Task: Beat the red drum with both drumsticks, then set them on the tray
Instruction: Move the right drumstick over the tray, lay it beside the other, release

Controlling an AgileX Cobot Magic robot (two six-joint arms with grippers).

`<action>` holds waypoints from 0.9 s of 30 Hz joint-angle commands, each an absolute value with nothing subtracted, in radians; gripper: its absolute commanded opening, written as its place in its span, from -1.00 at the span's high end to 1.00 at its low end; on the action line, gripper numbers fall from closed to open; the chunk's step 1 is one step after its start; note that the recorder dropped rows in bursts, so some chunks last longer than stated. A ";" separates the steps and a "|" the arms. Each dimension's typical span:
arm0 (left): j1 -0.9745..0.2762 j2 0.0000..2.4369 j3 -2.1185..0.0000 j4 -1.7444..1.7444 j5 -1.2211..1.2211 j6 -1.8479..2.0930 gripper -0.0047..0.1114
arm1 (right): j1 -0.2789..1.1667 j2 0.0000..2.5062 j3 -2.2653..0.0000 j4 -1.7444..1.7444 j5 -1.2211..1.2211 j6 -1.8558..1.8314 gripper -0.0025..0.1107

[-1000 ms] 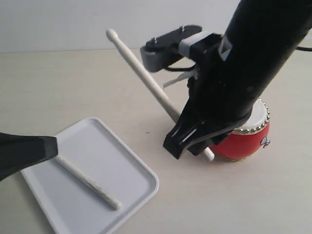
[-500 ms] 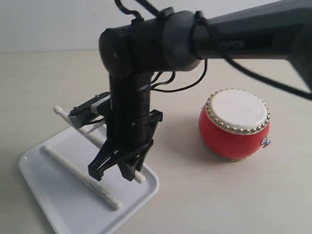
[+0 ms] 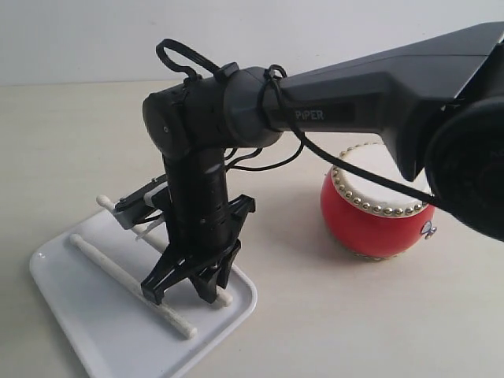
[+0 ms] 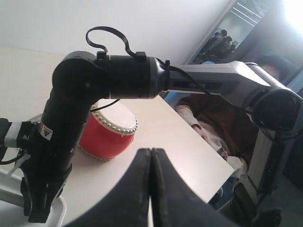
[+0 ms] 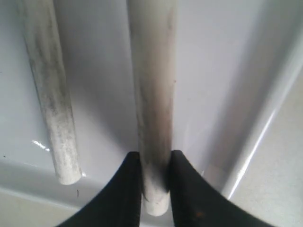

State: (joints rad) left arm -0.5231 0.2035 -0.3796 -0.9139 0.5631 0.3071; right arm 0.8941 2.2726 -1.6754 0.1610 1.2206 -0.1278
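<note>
The white tray (image 3: 90,319) lies at the front left. One drumstick (image 3: 126,279) rests flat in it. My right gripper (image 3: 189,283) reaches across from the right and is shut on the second drumstick (image 3: 103,202), holding it low over the tray, roughly parallel to the first. In the right wrist view the fingers (image 5: 182,189) clamp the held drumstick (image 5: 152,94) near its butt end, with the other drumstick (image 5: 49,104) beside it on the tray (image 5: 218,85). The red drum (image 3: 378,209) stands alone to the right. My left gripper (image 4: 150,151) is shut and empty, raised away from the table.
The right arm's long black link (image 3: 370,71) spans above the drum. The left wrist view shows the drum (image 4: 106,135) and the table's far edge (image 4: 208,156), with a room beyond it.
The right arm swung left from beside the drum to over the tray, lowering its drumstick. The left gripper withdrew out of the exterior view.
</note>
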 commanded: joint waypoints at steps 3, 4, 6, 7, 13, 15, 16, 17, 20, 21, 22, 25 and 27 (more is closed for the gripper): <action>-0.520 0.196 -0.383 -0.910 0.579 0.301 0.92 | 0.895 2.270 -1.683 0.152 1.221 -0.126 0.63; -0.520 0.196 -0.383 -0.910 0.579 0.301 0.92 | 0.895 2.270 -1.683 0.152 1.221 -0.126 0.60; -0.520 0.196 -0.383 -0.910 0.579 0.301 0.92 | 0.895 2.270 -1.683 0.152 1.221 -0.123 0.54; -0.520 0.196 -0.383 -0.910 0.579 0.301 0.92 | 0.895 2.270 -1.683 0.152 1.221 -0.118 0.52; -0.520 0.196 -0.383 -0.908 0.579 0.301 0.92 | 0.895 2.270 -1.683 0.158 1.221 -0.118 0.49; -0.520 0.196 -0.383 -0.904 0.579 0.301 0.92 | 0.895 2.268 -1.683 0.158 1.221 -0.113 0.49; -0.520 0.196 -0.383 -0.901 0.579 0.301 0.92 | 0.895 2.259 -1.683 0.151 1.221 -0.101 0.49; -0.520 0.196 -0.383 -0.894 0.579 0.301 0.92 | 0.895 2.246 -1.683 0.141 1.221 -0.089 0.51; -0.520 0.196 -0.383 -0.871 0.579 0.301 0.92 | 0.895 2.173 -1.683 0.107 1.221 -0.052 0.65; -0.520 0.196 -0.383 -0.862 0.579 0.301 0.92 | 0.895 2.136 -1.681 0.104 1.221 -0.050 0.73; -0.520 0.196 -0.383 -0.849 0.579 0.301 0.92 | 0.895 2.102 -1.681 0.102 1.221 -0.050 0.80; -0.520 0.196 -0.383 -0.820 0.575 0.301 0.92 | 0.895 1.940 -1.635 0.101 1.221 -0.048 0.96; -0.520 0.196 -0.383 -0.809 0.573 0.301 0.92 | 0.895 1.809 -1.577 0.101 1.198 -0.048 0.96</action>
State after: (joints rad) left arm -0.5231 0.2035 -0.3796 -0.8292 0.5769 0.3032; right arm 0.8941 1.9652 -1.6370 0.1111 1.2093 -0.0520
